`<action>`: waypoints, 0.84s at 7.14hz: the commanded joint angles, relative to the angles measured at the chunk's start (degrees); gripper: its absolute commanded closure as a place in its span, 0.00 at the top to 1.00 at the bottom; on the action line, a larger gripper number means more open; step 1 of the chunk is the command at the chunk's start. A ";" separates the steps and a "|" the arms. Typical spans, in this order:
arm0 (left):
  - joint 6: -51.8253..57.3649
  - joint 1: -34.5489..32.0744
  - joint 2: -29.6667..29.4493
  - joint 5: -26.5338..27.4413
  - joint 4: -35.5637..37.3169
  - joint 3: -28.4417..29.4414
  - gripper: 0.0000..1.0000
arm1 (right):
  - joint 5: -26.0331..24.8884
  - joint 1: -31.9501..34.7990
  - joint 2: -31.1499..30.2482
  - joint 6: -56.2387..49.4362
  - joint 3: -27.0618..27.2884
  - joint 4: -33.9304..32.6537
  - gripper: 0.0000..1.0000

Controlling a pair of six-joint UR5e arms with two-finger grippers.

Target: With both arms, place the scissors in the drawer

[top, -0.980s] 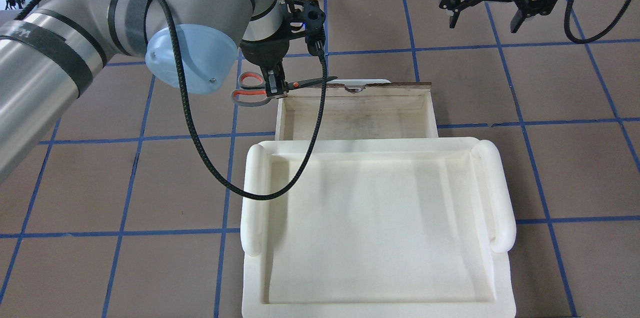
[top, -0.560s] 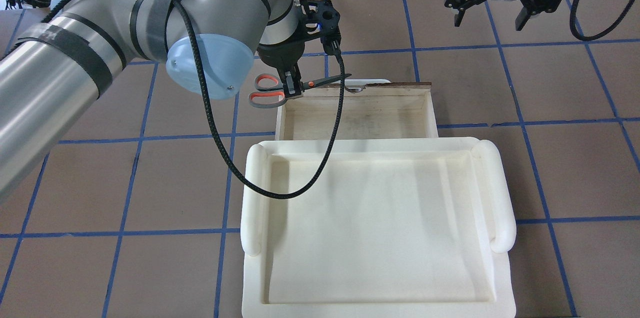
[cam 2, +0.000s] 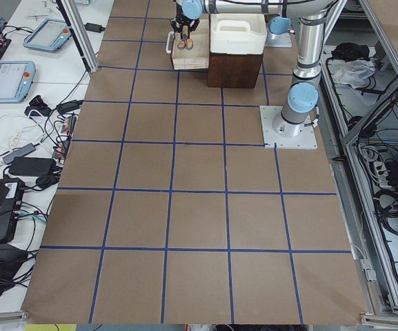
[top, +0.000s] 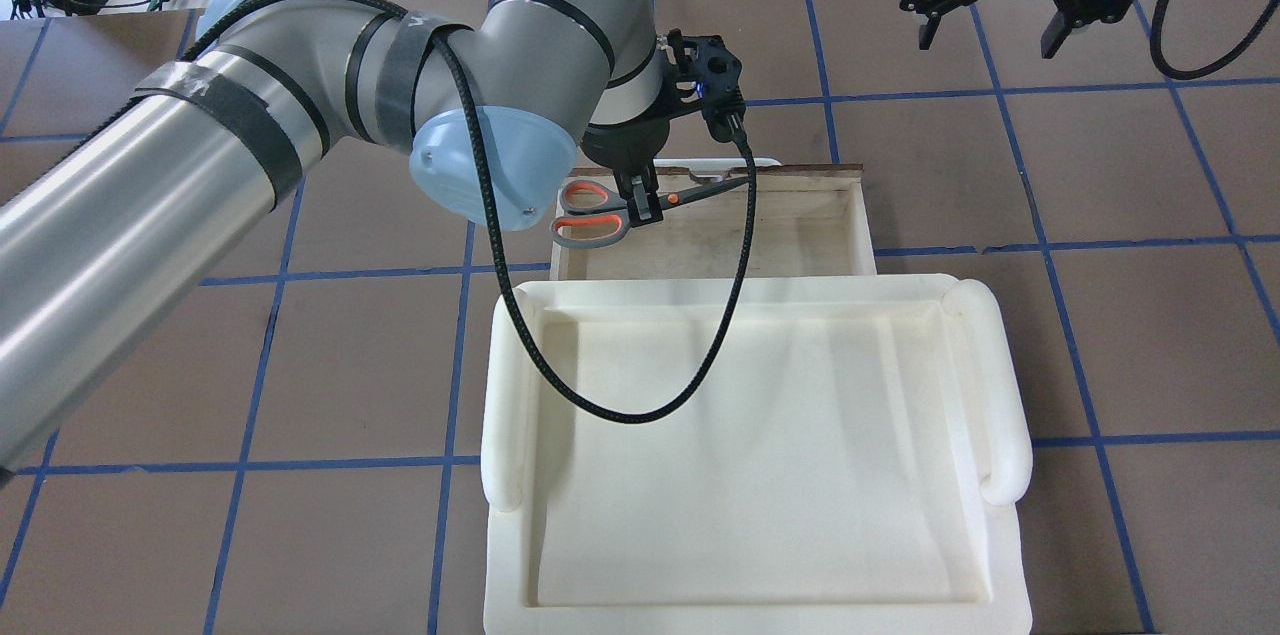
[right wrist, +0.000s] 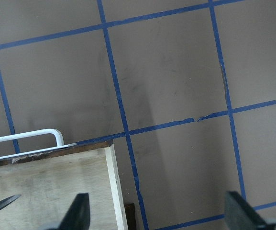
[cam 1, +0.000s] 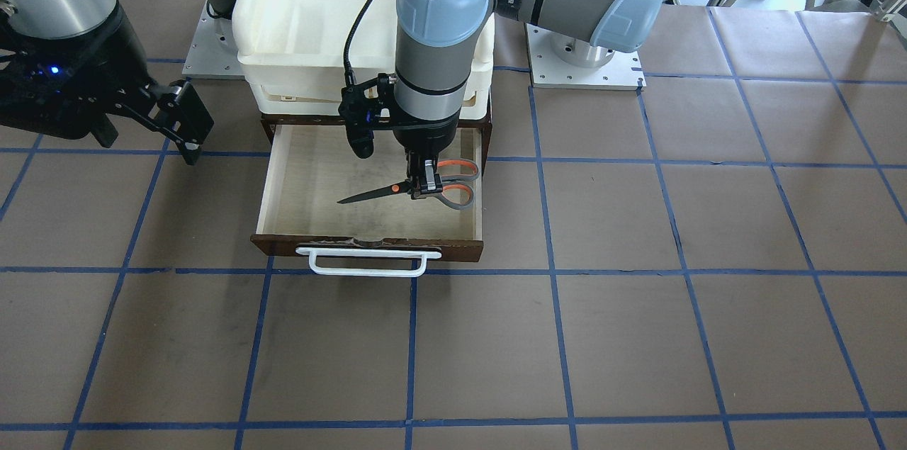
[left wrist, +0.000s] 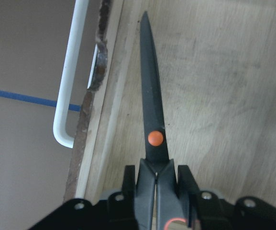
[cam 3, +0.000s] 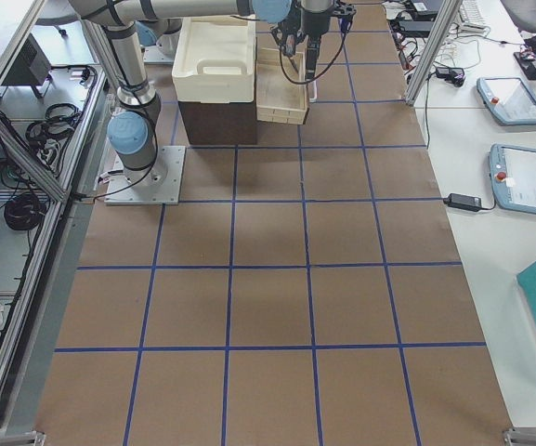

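My left gripper [top: 642, 206] is shut on the scissors [top: 610, 210] near their orange pivot and holds them level above the open drawer [top: 712, 235]. The blades point across the pale drawer floor. The grey and orange handles hang over the drawer's left side wall. In the front view the left gripper [cam 1: 425, 186] holds the scissors [cam 1: 418, 189] inside the outline of the drawer [cam 1: 305, 188], behind its white bar handle [cam 1: 368, 264]. The left wrist view shows the blade [left wrist: 151, 96] over the drawer floor. My right gripper [top: 990, 30] is open and empty, high at the far right.
A white foam tray [top: 755, 455] sits on top of the cabinet, over the drawer's rear part. The left arm's black cable [top: 640, 315] loops over the tray. The table is brown paper with blue tape lines [top: 1040, 245].
My left arm has moved right with the scissors, from beside the drawer's left edge to over the drawer. The right gripper has moved slightly right and stays open.
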 commanded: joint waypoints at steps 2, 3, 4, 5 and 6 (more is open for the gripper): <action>-2.13 -1.97 -0.96 0.13 0.01 -1.02 0.00 | -0.08 -0.03 -0.09 -2.69 0.02 0.00 1.00; -2.05 -2.67 -0.96 0.31 0.27 -2.16 0.00 | -0.08 -0.03 -0.09 -2.69 0.02 0.00 1.00; -1.96 -2.76 -1.05 0.31 0.62 -2.35 0.00 | -0.17 -0.03 -0.09 -2.69 0.02 0.00 1.00; -2.05 -3.20 -1.31 0.22 0.62 -2.43 0.00 | -0.08 -0.03 -0.09 -2.61 0.11 0.35 1.00; -2.13 -3.72 -1.32 0.22 0.62 -2.43 0.00 | -0.17 -0.03 0.00 -3.13 0.20 0.18 1.00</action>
